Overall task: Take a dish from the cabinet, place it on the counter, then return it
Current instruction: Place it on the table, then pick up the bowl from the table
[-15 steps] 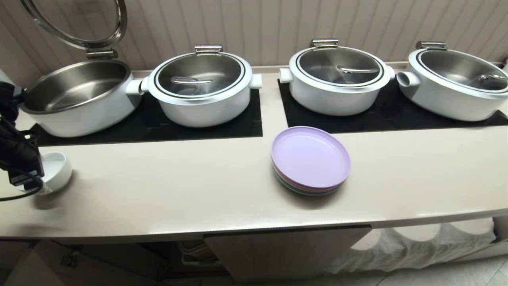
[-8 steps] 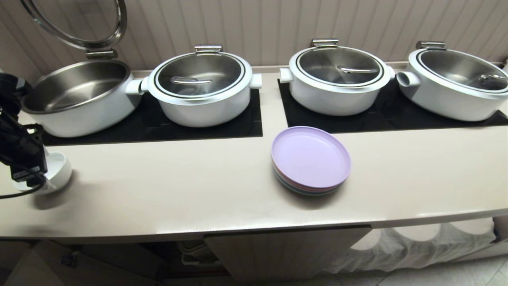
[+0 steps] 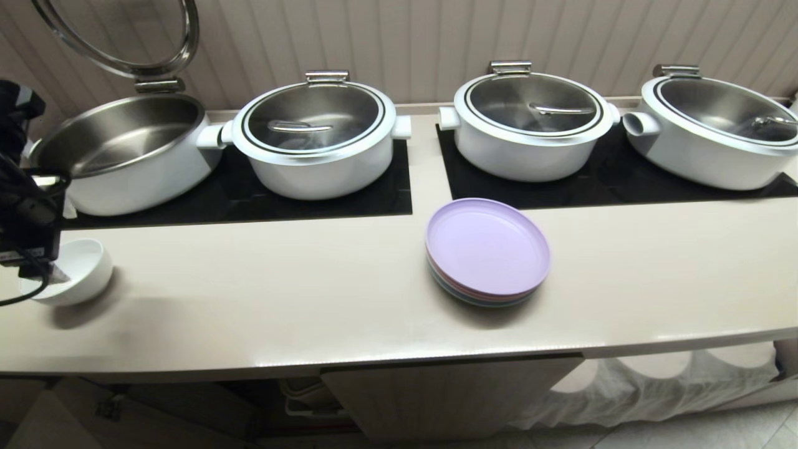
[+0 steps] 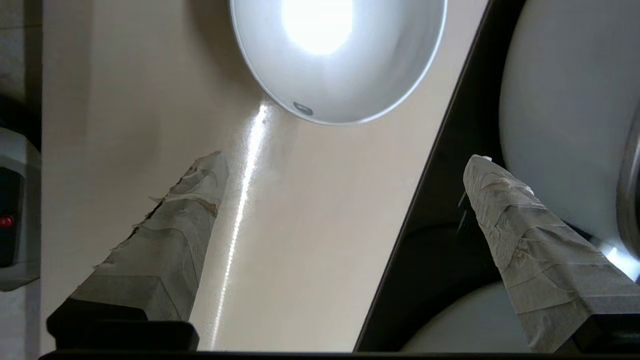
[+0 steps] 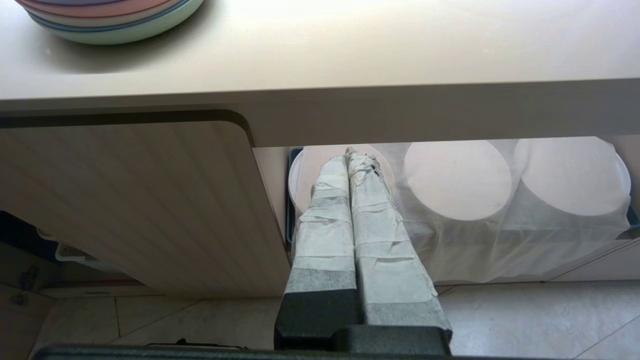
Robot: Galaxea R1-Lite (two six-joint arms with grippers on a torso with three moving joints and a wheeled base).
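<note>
A: Where's the dish (image 3: 72,271)?
B: On the counter (image 3: 312,299), far left end, approx 9 o'clock from the lilac plate stack (image 3: 487,251). Upright, sitting on the beige top just in front of the black inset panel (image 3: 237,193).
A: Left gripper (image 4: 345,165)?
B: Above the dish at the left edge of the head view. Jaws spread wide, nothing btwn them; in the wrist view the taped fingers (image 4: 175,225) are apart from the bowl, not touching.
A: Right gripper (image 5: 348,155)?
B: Low, under the counter edge, fingers pressed together, empty. Pointing at the cabinet (image 5: 135,200) front w/ its ribbed door; round white shapes under a thin white cloth (image 5: 500,235) lie beyond it.
A: Surface & room?
B: Smooth beige top, rounded front edge, two black panels. Four white pots along the back: the left one (image 3: 124,153) w/ lid raised, at 12 o'clock from the dish, the other three lidded. Ribbed beige wall (image 3: 405,37) behind. Pale tile floor (image 5: 525,320) below.
</note>
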